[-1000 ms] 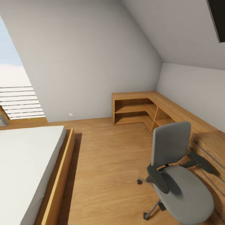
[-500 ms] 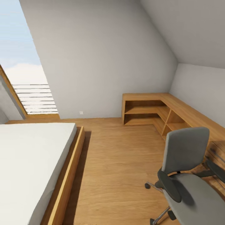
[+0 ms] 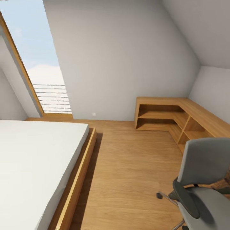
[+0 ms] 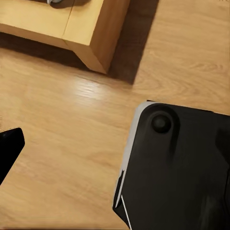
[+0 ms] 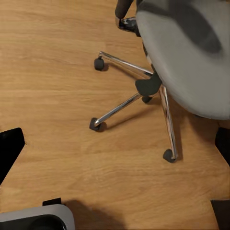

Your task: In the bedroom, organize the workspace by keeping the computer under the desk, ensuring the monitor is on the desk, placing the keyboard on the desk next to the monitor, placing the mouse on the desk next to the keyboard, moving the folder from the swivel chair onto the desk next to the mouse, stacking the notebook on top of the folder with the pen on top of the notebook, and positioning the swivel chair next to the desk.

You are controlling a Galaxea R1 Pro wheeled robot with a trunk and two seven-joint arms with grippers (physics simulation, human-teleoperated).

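Note:
The grey swivel chair (image 3: 204, 166) with black armrests stands on the wooden floor at the lower right of the head view, backrest upright. Its grey seat (image 5: 191, 52) and chrome star base (image 5: 139, 96) on castors fill the far side of the right wrist view, and the visible part of the seat is bare. My right gripper (image 5: 115, 146) hangs open above the floor beside the chair base. My left gripper (image 4: 115, 148) is over bare floor, one black fingertip (image 4: 9, 148) at the picture's edge, jaws wide apart. The desk, computer, monitor, keyboard, mouse, folder, notebook and pen are out of view.
A low bed (image 3: 32, 159) with a wooden frame (image 3: 80, 179) takes up the left side; its corner (image 4: 91, 28) lies near my black base (image 4: 177, 167). A wooden corner shelf unit (image 3: 166, 115) runs along the far right walls. A tall window (image 3: 41, 64) is at far left.
The whole head picture has shifted right as the camera turned left: the chair has slid toward the lower right corner and more of the window and bed is in view.

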